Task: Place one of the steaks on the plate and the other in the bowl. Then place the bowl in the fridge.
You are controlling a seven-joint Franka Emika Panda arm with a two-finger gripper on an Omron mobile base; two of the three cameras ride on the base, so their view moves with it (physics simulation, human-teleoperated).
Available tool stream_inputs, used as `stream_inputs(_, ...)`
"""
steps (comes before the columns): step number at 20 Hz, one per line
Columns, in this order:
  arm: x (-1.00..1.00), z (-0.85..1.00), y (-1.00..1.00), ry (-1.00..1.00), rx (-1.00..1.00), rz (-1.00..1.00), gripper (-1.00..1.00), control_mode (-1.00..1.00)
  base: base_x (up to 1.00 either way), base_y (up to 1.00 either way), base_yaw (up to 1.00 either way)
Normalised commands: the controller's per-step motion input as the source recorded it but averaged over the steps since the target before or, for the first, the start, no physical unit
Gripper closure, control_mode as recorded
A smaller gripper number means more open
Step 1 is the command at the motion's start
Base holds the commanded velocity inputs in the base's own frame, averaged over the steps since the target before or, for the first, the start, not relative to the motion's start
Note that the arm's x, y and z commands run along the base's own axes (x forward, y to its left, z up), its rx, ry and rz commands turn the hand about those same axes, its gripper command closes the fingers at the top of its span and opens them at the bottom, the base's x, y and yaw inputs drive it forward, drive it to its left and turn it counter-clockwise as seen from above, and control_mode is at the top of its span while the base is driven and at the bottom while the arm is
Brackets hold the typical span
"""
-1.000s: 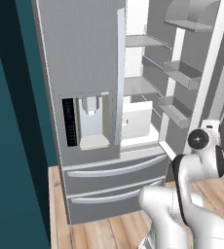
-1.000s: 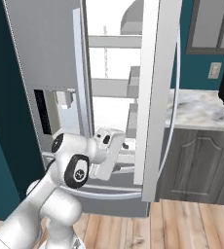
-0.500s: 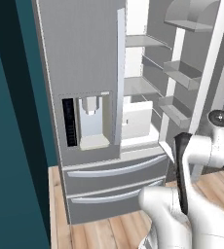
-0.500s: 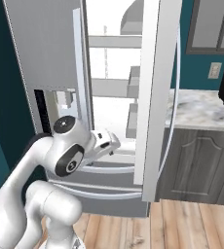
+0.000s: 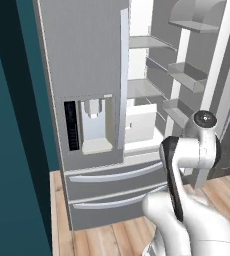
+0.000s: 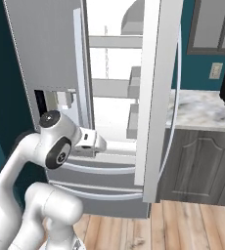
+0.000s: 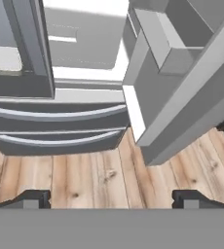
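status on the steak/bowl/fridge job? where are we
Done: the fridge has its right door swung open, white shelves exposed. In hand: nothing; the gripper is open and empty, pointing at the wood floor before the lower drawers. Left: steaks, plate and bowl aren't in these views, so sorting can't be confirmed; no bowl visible on the shelves.
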Motion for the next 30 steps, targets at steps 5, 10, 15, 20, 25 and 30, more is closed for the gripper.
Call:
stream_inputs(5,0.54,0.33,0.66,-0.01,0.13,-0.08,-1.0,-1.0,0.0,0.0,0.0)
stream_inputs(10,0.43,0.51,0.38,0.04,0.05,0.02,-1.0,-1.0,0.0,0.0,0.0)
stream_inputs(15,0.59,0.35,0.34,-0.01,0.11,0.13,-1.0,-1.0,0.0,0.0,0.0)
stream_inputs(20,0.71,0.18,0.05,-0.12,0.08,0.26,-1.0,-1.0,0.0,0.0,0.0)
stream_inputs(25,0.69,0.13,0.05,-0.13,0.0,0.18,-1.0,-1.0,0.0,0.0,0.0)
stream_inputs(30,0.18,0.08,0.65,-0.14,-0.05,-0.05,-1.0,-1.0,0.0,0.0,0.0)
